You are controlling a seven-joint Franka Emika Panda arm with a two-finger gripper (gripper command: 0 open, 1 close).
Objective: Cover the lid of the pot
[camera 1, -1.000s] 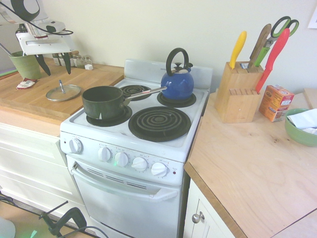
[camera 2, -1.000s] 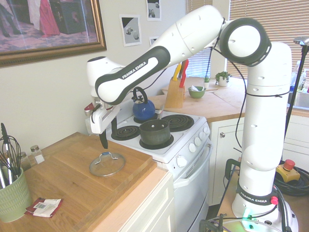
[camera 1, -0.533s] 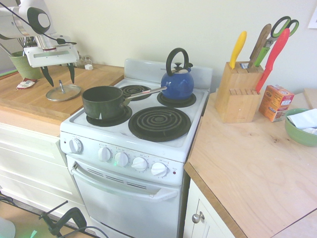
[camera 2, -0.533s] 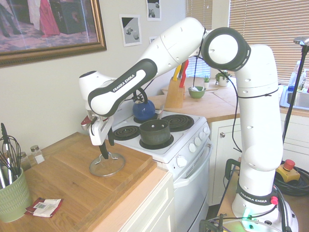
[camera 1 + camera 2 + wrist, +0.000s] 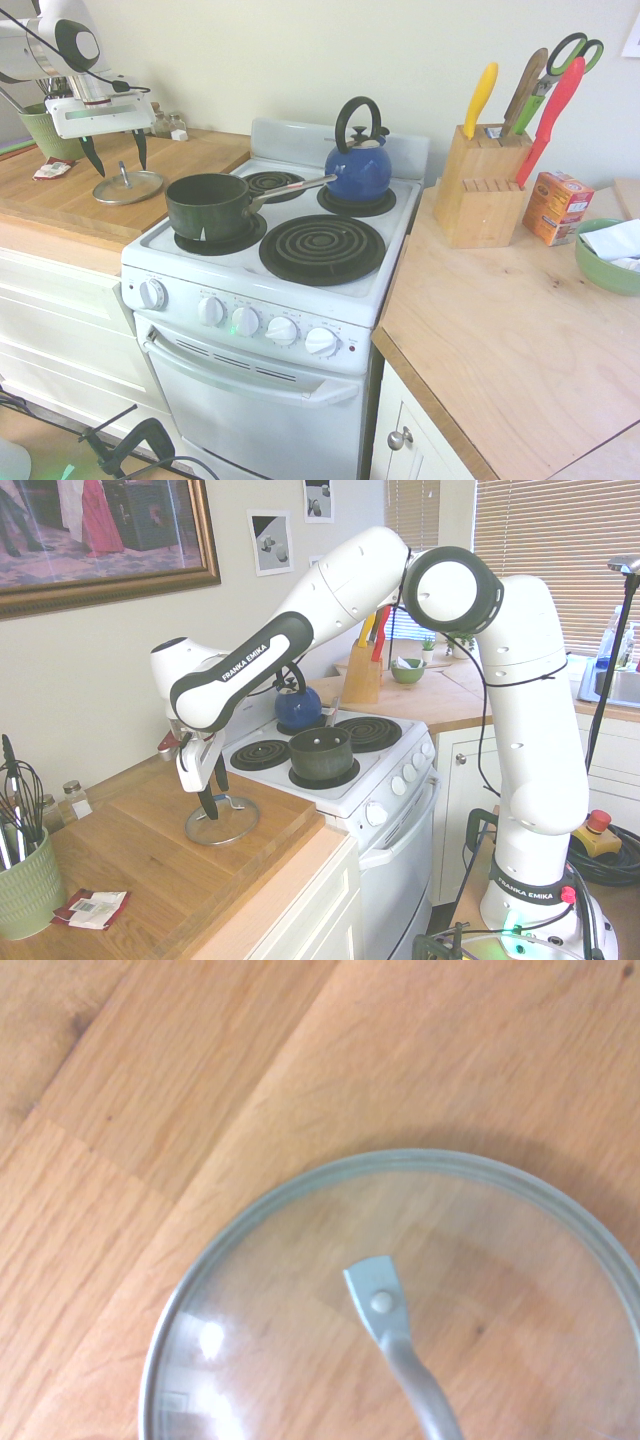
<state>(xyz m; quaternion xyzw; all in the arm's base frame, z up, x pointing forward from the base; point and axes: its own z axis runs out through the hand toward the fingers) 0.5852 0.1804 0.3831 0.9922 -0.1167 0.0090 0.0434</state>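
The lid (image 5: 127,187) is a glass disc with a metal rim and an upright handle, lying flat on the wooden counter left of the stove. My gripper (image 5: 118,165) hangs open right over it, one dark finger on each side of the handle, tips just above the glass. From the other side, the gripper (image 5: 212,802) is low over the lid (image 5: 222,822). The wrist view shows the lid (image 5: 300,1290) close up with its handle. The dark pot (image 5: 208,205) sits uncovered on the front left burner, its silver handle pointing back right; the second exterior view also shows the pot (image 5: 321,755).
A blue kettle (image 5: 358,165) stands on the back right burner. A green cup of utensils (image 5: 25,880) and a small packet (image 5: 92,907) sit on the wooden counter. The right counter holds a knife block (image 5: 483,185), an orange box (image 5: 557,207) and a green bowl (image 5: 608,255).
The arm has swung along the counter and come down, bringing the open gripper from beside the lid to straddle its handle. The lid and pot have not moved.
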